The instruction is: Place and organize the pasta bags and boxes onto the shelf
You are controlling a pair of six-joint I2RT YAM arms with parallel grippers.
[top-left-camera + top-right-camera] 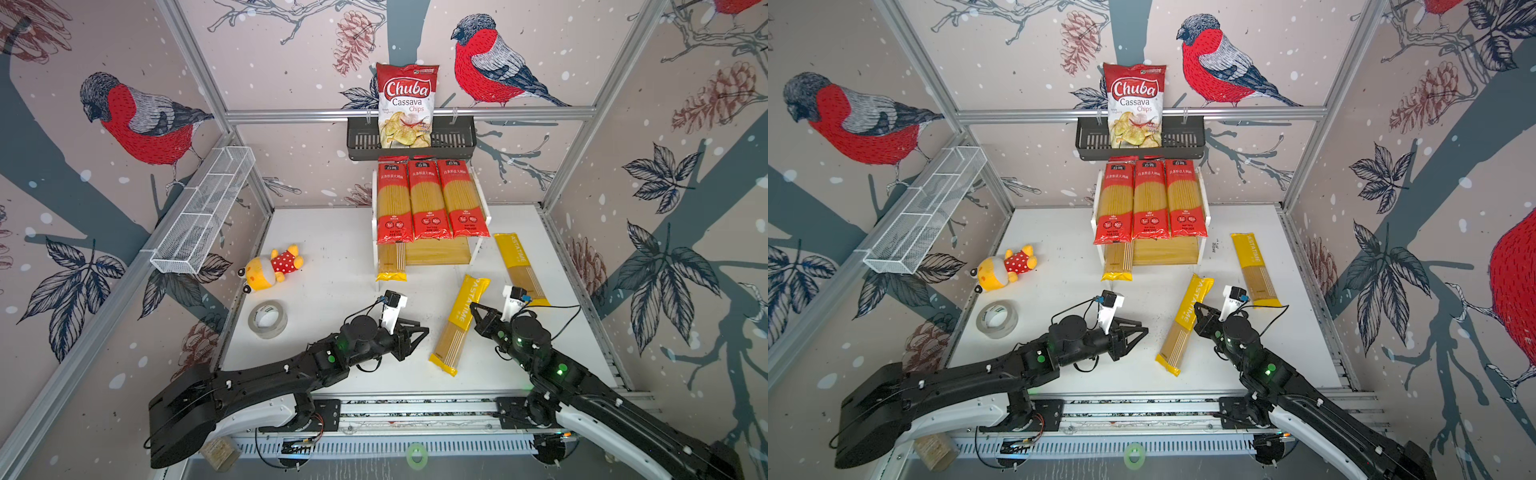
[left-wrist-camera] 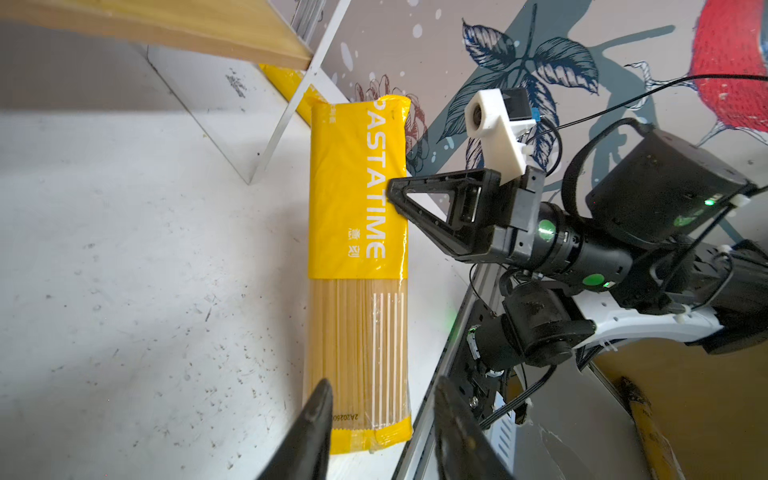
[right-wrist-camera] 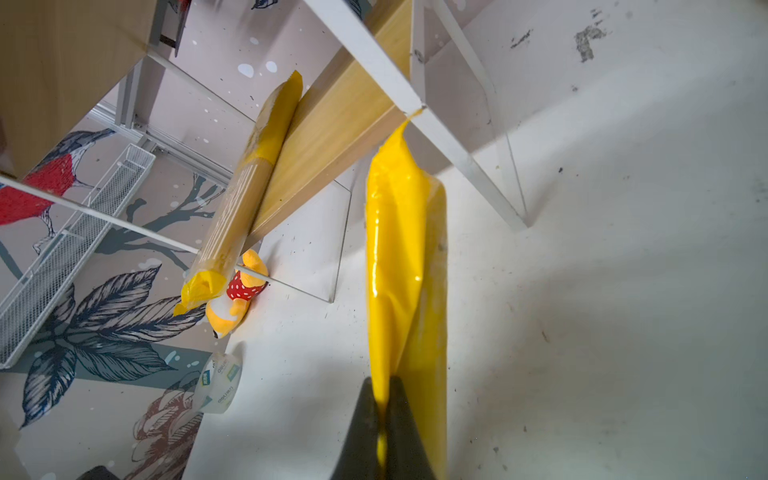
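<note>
**Middle yellow pack** (image 1: 459, 328), printed "PASTATIME": lying slantwise on the white table (image 1: 332, 249), in front of the shelf (image 1: 440, 251) and apart from it.

**Right gripper** (image 1: 477, 308): meeting that pack's long edge at the printed yellow half. The right arm (image 1: 582, 386) is reaching in low from the front rail, with the gripper pointing left and away. The top views are hiding the contact. In the right wrist view the jaws are pressing together on a fold of the pack's yellow film.

**Left gripper** (image 1: 422, 336): hovering just beside the same pack's clear half. The left arm (image 1: 270, 374) is stretching low from the front left, wrist turned rightward. The left wrist view is showing its fingers (image 2: 320, 415), standing partly apart and gripping nothing.

**Three red packs** (image 1: 428, 199): lying side by side on the shelf's upper tier.

**Lower-tier yellow pack** (image 1: 391, 259): resting at the lower board's left, its end overhanging the front.

**Right yellow pack** (image 1: 519, 266): lying on the table near the shelf's right side.

**Surroundings:**
- The chips bag (image 1: 407, 106) is standing in the black basket (image 1: 361, 141).
- The wire basket (image 1: 208, 212) is hanging on the left wall.
- The plush toy (image 1: 270, 268) and tape roll (image 1: 268, 319) are lying at the table's left.
</note>
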